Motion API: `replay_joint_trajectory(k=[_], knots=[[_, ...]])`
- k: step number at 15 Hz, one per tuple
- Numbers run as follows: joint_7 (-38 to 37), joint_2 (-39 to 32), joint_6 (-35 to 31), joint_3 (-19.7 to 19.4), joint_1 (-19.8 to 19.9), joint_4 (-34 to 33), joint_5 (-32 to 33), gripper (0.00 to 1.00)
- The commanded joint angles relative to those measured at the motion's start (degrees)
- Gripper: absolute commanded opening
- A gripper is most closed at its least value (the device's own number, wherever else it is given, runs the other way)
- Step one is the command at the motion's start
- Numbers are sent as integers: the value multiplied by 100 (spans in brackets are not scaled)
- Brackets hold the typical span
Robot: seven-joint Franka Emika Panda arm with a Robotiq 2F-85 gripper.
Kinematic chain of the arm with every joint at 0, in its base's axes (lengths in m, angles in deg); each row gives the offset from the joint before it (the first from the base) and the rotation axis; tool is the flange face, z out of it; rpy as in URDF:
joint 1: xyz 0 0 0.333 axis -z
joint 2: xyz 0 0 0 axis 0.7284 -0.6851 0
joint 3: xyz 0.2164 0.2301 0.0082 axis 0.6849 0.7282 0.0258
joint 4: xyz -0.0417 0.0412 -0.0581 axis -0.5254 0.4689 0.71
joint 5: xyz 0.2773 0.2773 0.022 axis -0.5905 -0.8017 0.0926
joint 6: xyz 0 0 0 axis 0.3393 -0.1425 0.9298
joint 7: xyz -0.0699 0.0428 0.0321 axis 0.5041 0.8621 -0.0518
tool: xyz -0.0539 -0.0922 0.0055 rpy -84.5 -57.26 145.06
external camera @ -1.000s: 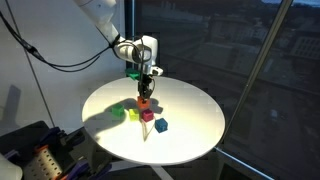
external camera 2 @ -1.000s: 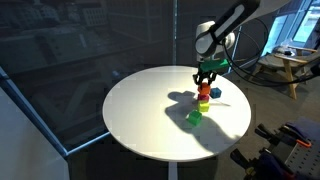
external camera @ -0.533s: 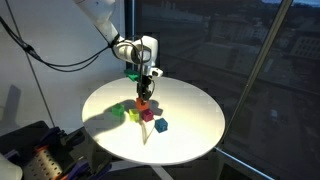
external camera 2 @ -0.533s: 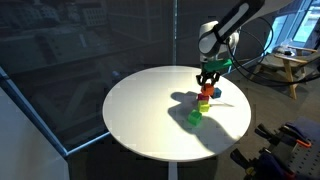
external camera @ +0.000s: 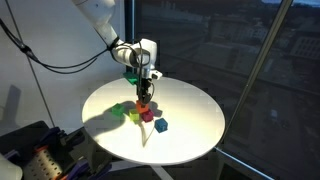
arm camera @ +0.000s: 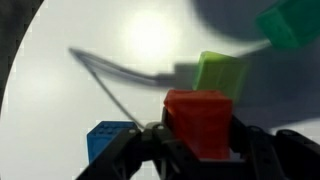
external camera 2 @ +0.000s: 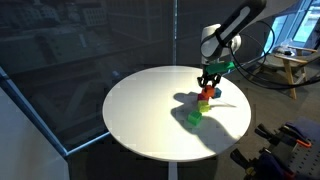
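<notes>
My gripper (arm camera: 200,150) is shut on an orange-red block (arm camera: 200,120), which fills the gap between the two black fingers. In both exterior views the gripper (external camera: 145,92) (external camera 2: 207,86) hangs over the white round table (external camera: 190,105) with the orange-red block (external camera: 143,102) (external camera 2: 206,93) held just above a cluster of blocks. Below it in the wrist view lie a lime block (arm camera: 220,72) and a blue block (arm camera: 110,142). A green block (arm camera: 293,25) shows at the top right corner.
On the table lie a dark red block (external camera: 147,114), a blue block (external camera: 161,125), a yellow-green block (external camera: 133,115) and a green block (external camera: 119,109). Dark glass walls stand behind the table. A thin cable shadow crosses the tabletop (arm camera: 60,110).
The arm has shifted slightly with the orange-red block still gripped. The blocks on the table have not moved.
</notes>
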State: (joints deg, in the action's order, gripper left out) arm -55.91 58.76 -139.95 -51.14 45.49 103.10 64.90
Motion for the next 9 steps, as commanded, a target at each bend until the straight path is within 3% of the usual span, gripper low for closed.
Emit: replay_joint_trajectory(k=[1, 9], knots=[[59, 107, -182, 21, -1, 145, -26, 25], [147, -35, 20, 79, 25, -10, -98, 25]])
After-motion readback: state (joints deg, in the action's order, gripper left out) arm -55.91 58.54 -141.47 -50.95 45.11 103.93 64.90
